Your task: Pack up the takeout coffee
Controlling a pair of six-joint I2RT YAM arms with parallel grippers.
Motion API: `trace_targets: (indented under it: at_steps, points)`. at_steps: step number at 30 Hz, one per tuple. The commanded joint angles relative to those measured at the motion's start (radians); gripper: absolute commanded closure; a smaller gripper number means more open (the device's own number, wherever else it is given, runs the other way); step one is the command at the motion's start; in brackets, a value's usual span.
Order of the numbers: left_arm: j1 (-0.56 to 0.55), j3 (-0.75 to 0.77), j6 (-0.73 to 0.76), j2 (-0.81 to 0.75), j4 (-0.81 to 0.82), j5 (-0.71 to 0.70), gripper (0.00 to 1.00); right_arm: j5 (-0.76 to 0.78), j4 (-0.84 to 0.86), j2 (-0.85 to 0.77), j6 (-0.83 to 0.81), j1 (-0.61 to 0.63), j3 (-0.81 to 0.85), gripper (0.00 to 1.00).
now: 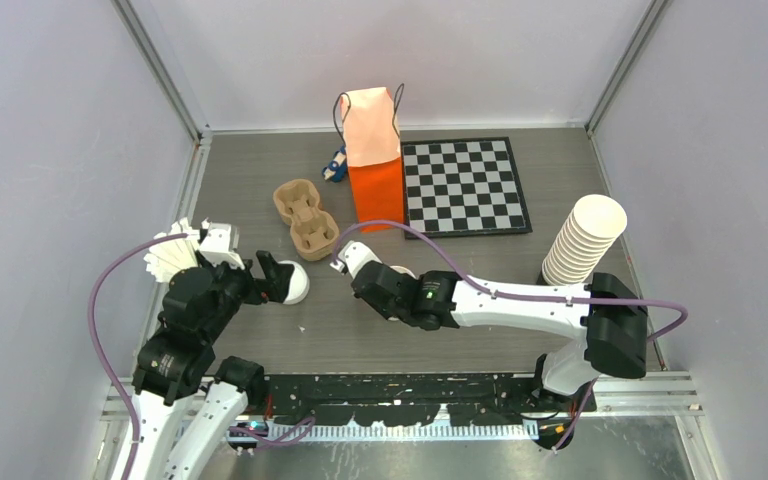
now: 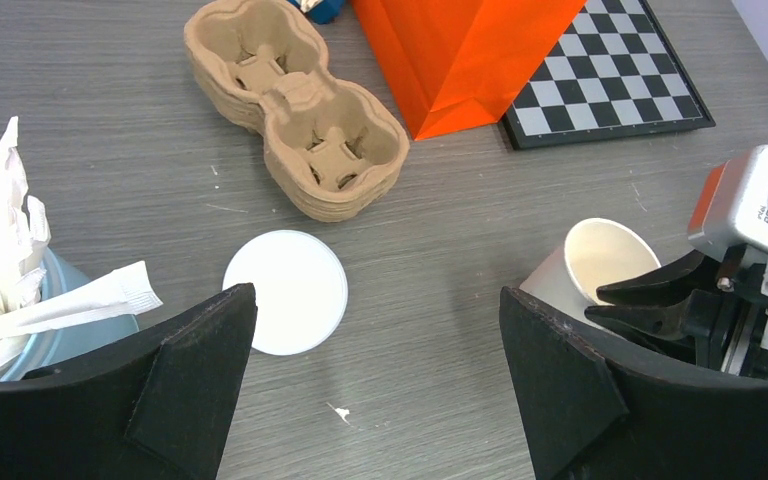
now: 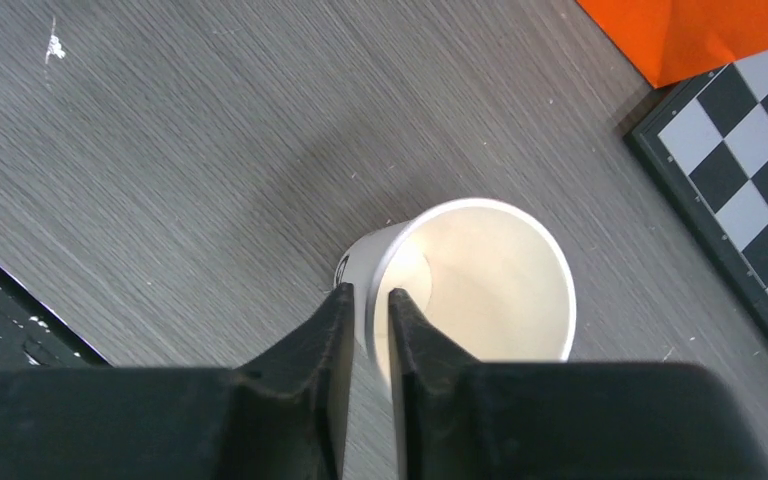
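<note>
Lid-to-cup geometry ahead of capping. My right claw (image 3: 368, 298) is opening around the wall of the paper coffee cup (image 3: 495, 285), one finger inside the rim and one outside. The cup is lidless and appears to rest on the desk (image 2: 110, 170) with its mouth upward; I cannot tell whether its axis is quite vertical. The round white lid (image 2: 285, 292) lies flat on the desk to the cup's left, near it but apart. It sits under my left claw (image 2: 375, 300), whose fingers are spread wide and hold nothing, closer to the left finger. My left arm is thus the nearer to the lid. I judge the coming move to be a descent onto the lid, then a carry rightward to the cup mouth. The orange paper bag (image 1: 375, 170) stands upright beyond both, with the pulp cup carrier (image 2: 300, 110) just to its left.
</note>
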Motion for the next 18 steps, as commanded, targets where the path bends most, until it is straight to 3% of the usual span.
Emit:
trace_targets:
  at_steps: [1, 11, 18]
  points:
    - [0.0, 0.028, 0.009, 0.005, 0.019, -0.014, 0.07, 0.05, 0.004, -0.017, 0.03, 0.017, 0.05, 0.7]
    - [0.0, 0.022, 0.012, 0.087, 0.04, 0.062, 0.08, 0.044, -0.144, -0.197, 0.166, 0.018, 0.098, 0.5]
    - [0.0, 0.095, -0.015, 0.334, 0.014, 0.161, 0.18, 0.057, -0.17, -0.398, 0.241, 0.018, 0.042, 0.27]
